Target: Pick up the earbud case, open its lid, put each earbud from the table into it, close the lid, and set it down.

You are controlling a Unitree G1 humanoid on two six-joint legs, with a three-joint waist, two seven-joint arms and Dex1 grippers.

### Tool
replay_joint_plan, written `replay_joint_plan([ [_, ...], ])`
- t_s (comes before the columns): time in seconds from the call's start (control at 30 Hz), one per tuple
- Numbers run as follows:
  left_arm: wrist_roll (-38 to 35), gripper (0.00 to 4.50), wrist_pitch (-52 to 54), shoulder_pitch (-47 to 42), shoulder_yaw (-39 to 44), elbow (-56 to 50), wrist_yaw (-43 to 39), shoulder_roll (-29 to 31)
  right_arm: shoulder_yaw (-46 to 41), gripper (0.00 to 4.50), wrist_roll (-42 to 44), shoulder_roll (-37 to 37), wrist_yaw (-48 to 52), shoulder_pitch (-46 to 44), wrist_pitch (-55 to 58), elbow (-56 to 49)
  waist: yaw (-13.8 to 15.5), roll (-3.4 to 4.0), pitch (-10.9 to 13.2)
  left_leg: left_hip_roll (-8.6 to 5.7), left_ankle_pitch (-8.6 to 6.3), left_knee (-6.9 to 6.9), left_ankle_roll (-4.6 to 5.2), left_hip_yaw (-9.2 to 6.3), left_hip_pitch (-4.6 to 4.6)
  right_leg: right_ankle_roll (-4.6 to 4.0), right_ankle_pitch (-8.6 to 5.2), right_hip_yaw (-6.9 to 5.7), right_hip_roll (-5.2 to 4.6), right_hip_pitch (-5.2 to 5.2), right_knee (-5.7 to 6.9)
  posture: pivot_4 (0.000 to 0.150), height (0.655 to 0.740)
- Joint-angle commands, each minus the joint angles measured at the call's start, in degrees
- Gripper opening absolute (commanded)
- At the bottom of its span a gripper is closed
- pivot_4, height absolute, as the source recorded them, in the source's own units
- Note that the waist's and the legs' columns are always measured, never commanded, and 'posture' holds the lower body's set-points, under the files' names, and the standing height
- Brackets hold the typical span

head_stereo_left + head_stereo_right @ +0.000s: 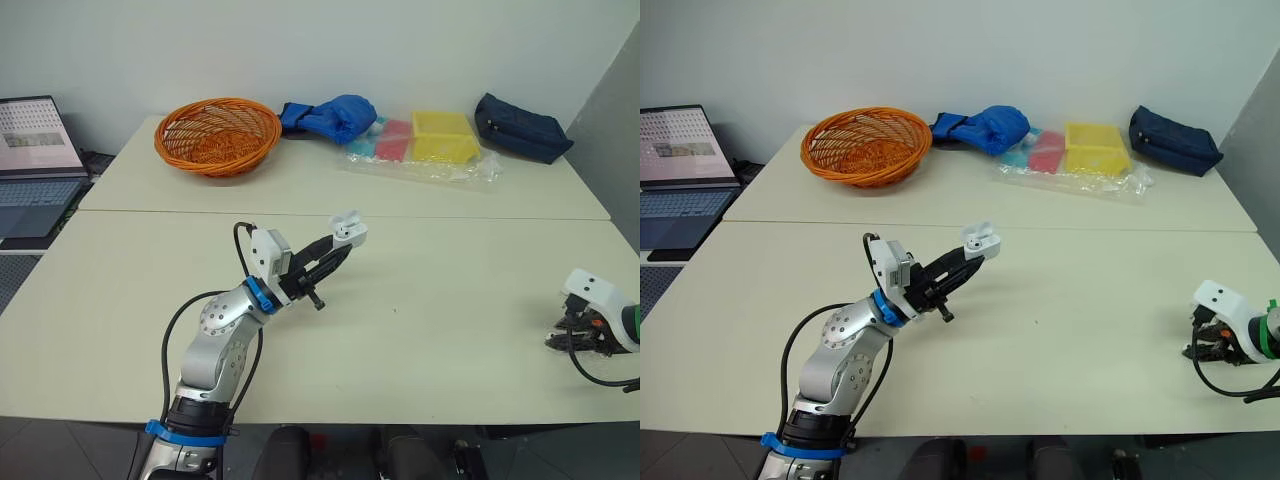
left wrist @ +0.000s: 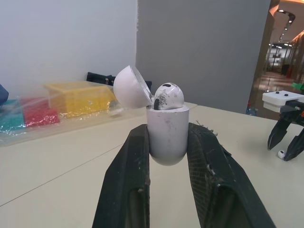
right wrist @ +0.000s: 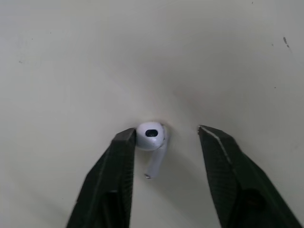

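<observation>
The left fingers (image 2: 128, 180) squeeze the open earbud case (image 2: 167, 137) up in the air, and the right fingers (image 3: 114, 180) sit open around the tiny earbud (image 3: 151, 135) on the desk (image 3: 71, 57), which looks light and slippery, so pinch its round head gently.

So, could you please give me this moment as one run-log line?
left gripper: shut on case, lid open, one earbud inside | right gripper: open around second earbud on table
</observation>
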Motion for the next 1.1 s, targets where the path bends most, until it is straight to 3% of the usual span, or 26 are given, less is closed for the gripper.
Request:
replay_joint_plan([
  [0.03, -0.5, 0.73, -0.4, -0.3, 0.0, -2.0, -0.3, 0.1, -0.5, 2.02, -0.4, -0.6, 0.5, 0.6, -0.7, -0.1, 0.0, 0.0, 0.0, 0.0, 0.0, 0.0, 0.0, 0.0, 0.0, 0.0, 0.0, 0.0, 0.0, 0.0, 0.0, 0.15, 0.74],
  [0.53, -0.3, 0.73, -0.7, -0.4, 0.0, -1.6, -0.2, 0.0, 0.4, 2.02, -1.4, -0.1, 0.3, 0.7, -2.8, 0.5, 0.0, 0.0, 0.0, 0.0, 0.0, 0.02, 0.0, 0.0, 0.0, -0.01, 0.0, 0.0, 0.0, 0.01, 0.02, 0.15, 0.74],
  [0.63, -0.3, 0.73, -0.7, -0.4, 0.2, -1.8, -0.1, 0.0, 0.5, 1.47, -1.2, 0.1, 0.6, 0.6, -3.1, 0.6, 0.0, -0.01, 0.0, 0.0, 0.0, 0.04, 0.0, 0.0, 0.01, -0.01, 0.0, 0.0, 0.0, 0.01, 0.02, 0.15, 0.74],
  [0.73, -0.3, 0.73, -0.8, -0.6, 0.2, -1.6, -0.1, 0.0, 0.5, 0.43, -1.0, 0.4, 0.9, 0.1, -3.0, 1.0, 0.0, -0.01, 0.0, 0.0, 0.0, 0.06, 0.0, 0.0, 0.01, -0.01, 0.01, 0.01, 0.0, 0.02, 0.02, 0.15, 0.74],
  [0.93, -0.2, 0.73, -1.0, -0.8, 0.2, -1.2, -0.1, 0.0, -0.1, 0.41, -0.4, 0.4, 1.5, -0.5, -2.7, 0.2, 0.0, -0.01, 0.0, 0.0, 0.01, 0.08, 0.01, 0.01, 0.01, -0.03, 0.02, 0.03, 0.0, 0.03, 0.02, 0.15, 0.74],
  [1.0, -0.1, 0.73, -1.2, -0.9, 0.3, -0.9, -0.3, 0.0, -2.1, 0.41, 3.1, 1.0, 2.7, -1.4, -0.3, -3.5, 0.0, -0.01, 0.0, 0.0, 0.01, 0.08, 0.01, 0.01, 0.01, -0.04, 0.02, 0.03, 0.0, 0.03, 0.02, 0.15, 0.74],
  [1.1, -0.1, 0.73, -1.5, -1.3, 0.3, -0.4, -0.6, 0.1, -7.2, 0.41, 12.3, 7.7, -1.0, -8.9, 9.2, -13.3, -0.6, 0.01, 0.0, 0.01, 0.01, 0.08, 0.01, 0.04, 0.03, 0.18, 0.19, 0.06, 0.05, -0.01, 0.05, 0.15, 0.74],
])
